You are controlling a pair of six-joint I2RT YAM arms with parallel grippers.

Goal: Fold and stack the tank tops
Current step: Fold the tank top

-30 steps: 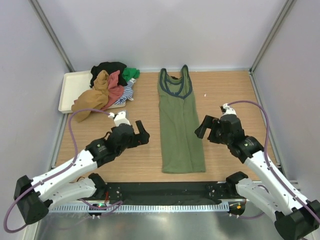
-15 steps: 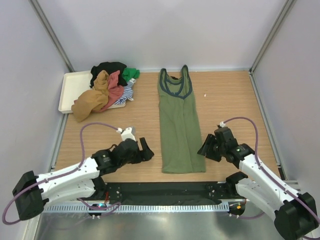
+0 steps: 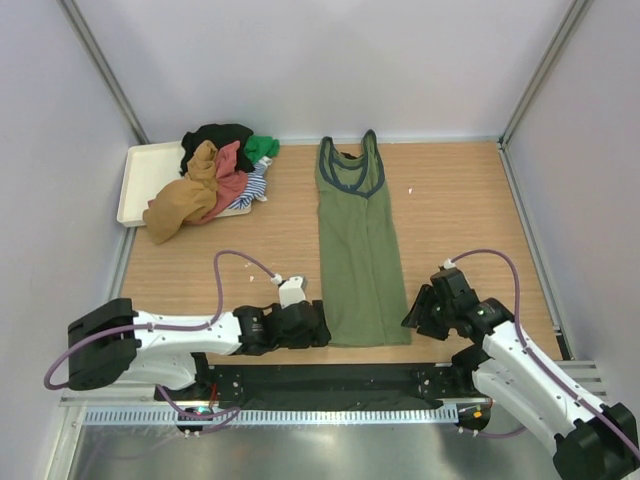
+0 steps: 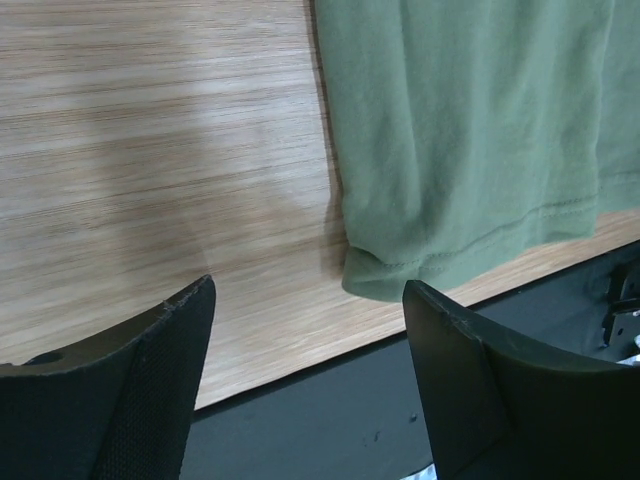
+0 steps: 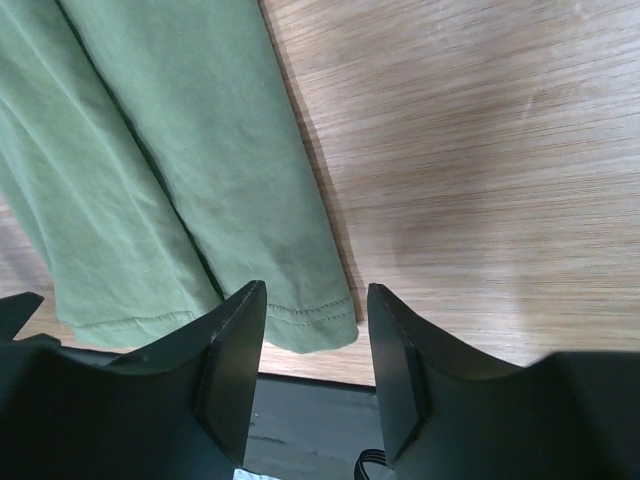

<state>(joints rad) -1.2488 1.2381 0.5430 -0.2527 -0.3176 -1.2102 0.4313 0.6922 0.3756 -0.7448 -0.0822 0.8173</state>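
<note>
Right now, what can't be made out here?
- Top view: count of tank tops in the pile on the tray; they overlap.
- Top view: left tool fingertips, hidden under its own body.
- Wrist views: straps of the green tank top, cut off by the frame edge.

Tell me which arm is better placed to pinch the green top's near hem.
Right, narrowly. A hem corner of the green top lies between the open fingers of the right gripper; the left gripper is open too, its corner nearer one finger.

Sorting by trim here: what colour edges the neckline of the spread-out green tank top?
Navy, on the olive tank top, clearest in the top external view.
</note>
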